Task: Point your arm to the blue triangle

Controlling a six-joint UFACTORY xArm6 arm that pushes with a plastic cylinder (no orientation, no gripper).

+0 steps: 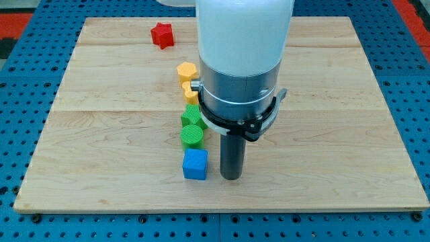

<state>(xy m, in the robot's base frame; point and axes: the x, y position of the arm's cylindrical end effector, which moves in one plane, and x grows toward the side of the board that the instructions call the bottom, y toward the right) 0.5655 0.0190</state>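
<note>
Here, in the single camera view, my tip rests on the wooden board near the view's bottom, just to the view's right of a blue cube, close beside it though whether they touch is hard to say. The tool is a plain dark rod with nothing that opens or closes, and it has hold of nothing. From the blue cube a column of blocks runs toward the view's top: a green cylinder, then a green block of unclear shape, a small yellow block partly hidden by the arm's body, and a yellow hexagonal block. A red star-like block sits apart near the view's top left. The blue triangle is nowhere to be seen; the only blue piece showing is the cube, and the wide white and grey arm body covers much of the board's middle and top, so the triangle may well lie behind it. I judge the step in hand to be still the search and approach. The next move calls for finding the triangle first, then sliding the tip toward it without knocking the column of blocks.
</note>
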